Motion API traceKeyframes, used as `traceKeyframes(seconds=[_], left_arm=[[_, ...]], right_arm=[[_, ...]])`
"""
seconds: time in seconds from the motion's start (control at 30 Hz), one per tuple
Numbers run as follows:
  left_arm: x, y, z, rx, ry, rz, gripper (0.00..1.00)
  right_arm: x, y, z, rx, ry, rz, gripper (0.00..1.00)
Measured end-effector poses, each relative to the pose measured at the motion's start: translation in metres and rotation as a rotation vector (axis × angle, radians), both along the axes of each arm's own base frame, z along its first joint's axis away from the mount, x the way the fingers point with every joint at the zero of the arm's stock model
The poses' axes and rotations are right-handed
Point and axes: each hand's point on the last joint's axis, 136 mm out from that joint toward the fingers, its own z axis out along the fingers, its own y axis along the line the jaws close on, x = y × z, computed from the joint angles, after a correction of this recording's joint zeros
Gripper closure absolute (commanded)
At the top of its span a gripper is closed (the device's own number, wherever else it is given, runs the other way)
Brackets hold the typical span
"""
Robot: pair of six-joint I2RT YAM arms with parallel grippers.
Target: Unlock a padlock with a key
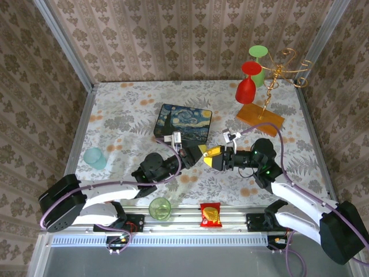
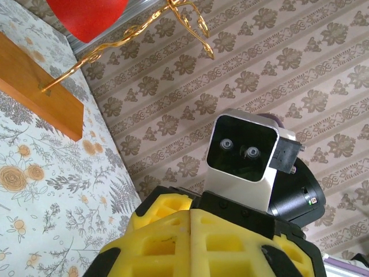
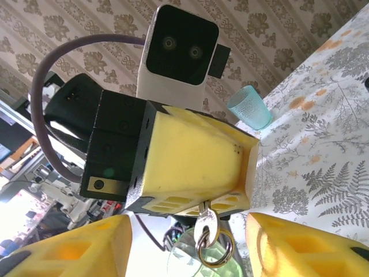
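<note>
Key [image 3: 206,224] at tip of left gripper [image 3: 196,199]

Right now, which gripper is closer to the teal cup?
Left. The left gripper sits mid-table, to the cup's right; the right gripper faces it from farther right.

Silver key [image 3: 206,223] — nipped in the closed left pincer [image 3: 203,205], head poking out; a ring [image 3: 214,249] hangs through it.

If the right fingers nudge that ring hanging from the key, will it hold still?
Probably not: the ring hangs loose through the head of the key, so it should swing. It looks like thin bare metal, likely light and slippery. The key itself, pinched in the left gripper, should move less.
</note>
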Motion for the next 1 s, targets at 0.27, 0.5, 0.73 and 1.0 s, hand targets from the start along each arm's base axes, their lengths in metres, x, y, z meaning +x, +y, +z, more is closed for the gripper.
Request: traceKeyframes(seconds=[0.27,0.5,0.73,1.0], left_arm=[[0.002,-0.001,-0.002,-0.024,0.01,-0.004,1.0],[0.002,0.0,-0.001,-0.069,0.026,-0.007,1.0],[0.007,-0.004,-0.006,-0.121,0.053,-0.003,0.7],[0.016,0.019,-0.045,0.019,0.115,0.106,0.0]], right_arm=[[0.003,0.001,0.0,0.004,0.004,-0.002,0.72],[0.006,0.001,0.0,0.006,0.005,-0.022,0.96],[0.011,-0.002,-0.004,0.001,0.009,-0.051,1.0],[0.009,-0.005,-0.013,-0.052,-0.002,-0.087,1.0]])
